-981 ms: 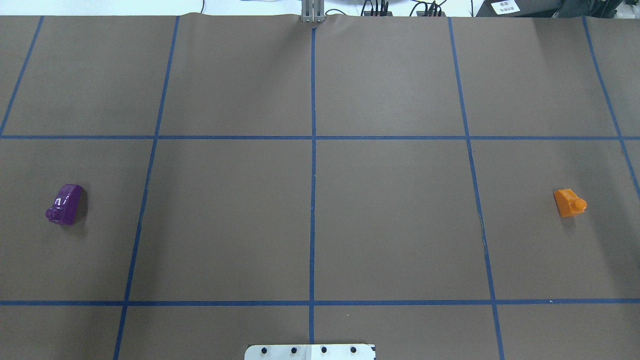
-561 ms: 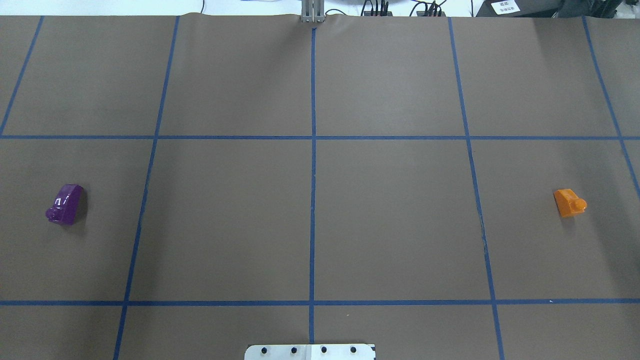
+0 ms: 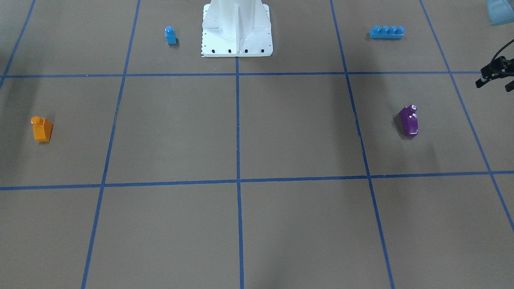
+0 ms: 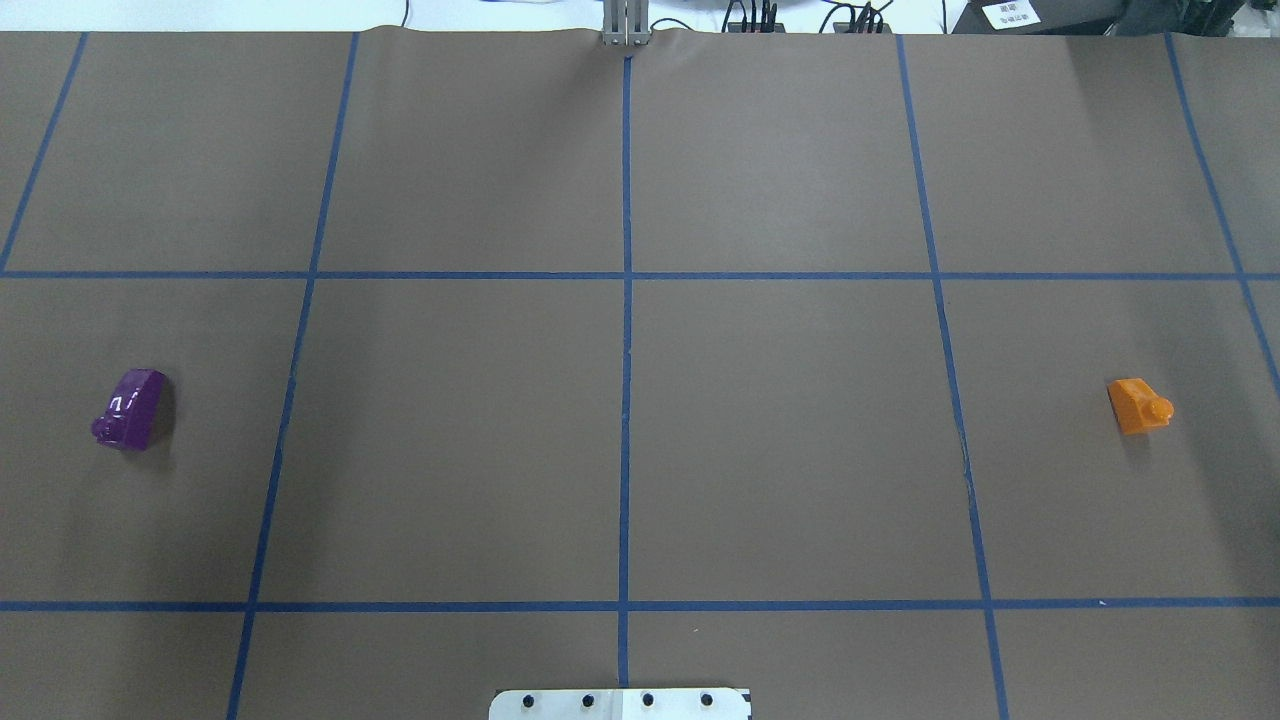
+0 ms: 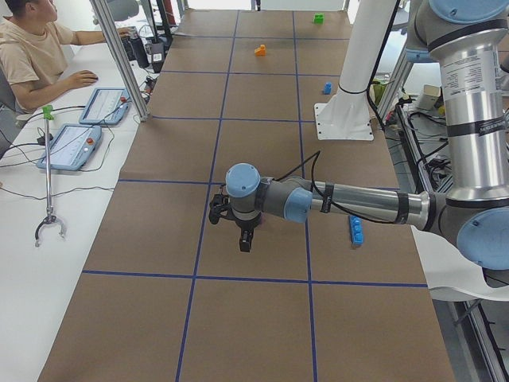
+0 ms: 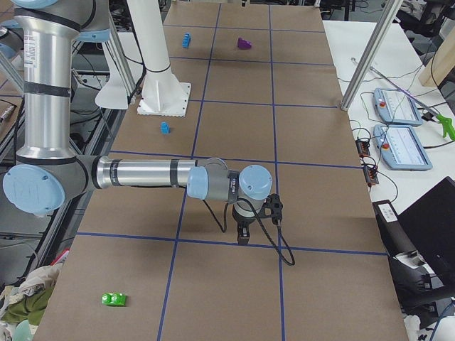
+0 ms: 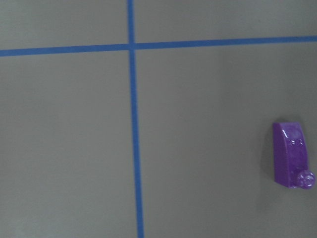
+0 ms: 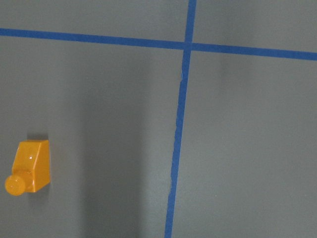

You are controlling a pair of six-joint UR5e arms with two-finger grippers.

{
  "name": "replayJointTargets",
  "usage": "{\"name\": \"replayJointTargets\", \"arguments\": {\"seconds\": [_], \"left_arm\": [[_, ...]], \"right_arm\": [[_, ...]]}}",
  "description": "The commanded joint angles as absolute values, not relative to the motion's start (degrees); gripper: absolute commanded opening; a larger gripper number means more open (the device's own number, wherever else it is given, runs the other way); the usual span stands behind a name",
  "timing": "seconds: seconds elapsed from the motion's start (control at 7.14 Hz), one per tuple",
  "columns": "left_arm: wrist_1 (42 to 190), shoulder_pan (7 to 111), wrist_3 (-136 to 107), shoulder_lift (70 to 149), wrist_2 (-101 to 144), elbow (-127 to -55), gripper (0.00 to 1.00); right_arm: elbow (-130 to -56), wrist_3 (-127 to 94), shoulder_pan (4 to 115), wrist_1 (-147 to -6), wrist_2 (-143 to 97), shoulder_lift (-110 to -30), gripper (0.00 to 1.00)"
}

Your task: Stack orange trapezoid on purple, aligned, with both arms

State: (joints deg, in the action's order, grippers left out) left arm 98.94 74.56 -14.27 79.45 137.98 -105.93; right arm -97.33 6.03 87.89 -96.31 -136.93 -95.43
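The orange trapezoid [image 4: 1138,405] lies at the overhead frame's right and the purple [image 4: 130,408] at its left, both on the surface [image 4: 780,440]. The left gripper [image 5: 244,241] and the right gripper [image 6: 243,236] hang above it; both are fully open.

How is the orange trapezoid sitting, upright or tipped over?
Upright. In the right wrist view the orange trapezoid stands with its stud on top, pointing up.
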Motion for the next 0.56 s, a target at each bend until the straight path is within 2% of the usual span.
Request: {"name": "replayJointTargets", "arguments": {"seconds": [0.0,0.42], "left_arm": [[99.4,65.3,-21.7,84.6,137.8,-104.3,1.00],[106.0,55.2,-33.9,88.3,130.3,-100.3,1.00]], "right_arm": [[-97.1,6.2,87.9,-96.3,-137.0,-95.4,1.00],[-96.6,6.3,87.8,-96.3,-137.1,-95.4,1.00]]}}
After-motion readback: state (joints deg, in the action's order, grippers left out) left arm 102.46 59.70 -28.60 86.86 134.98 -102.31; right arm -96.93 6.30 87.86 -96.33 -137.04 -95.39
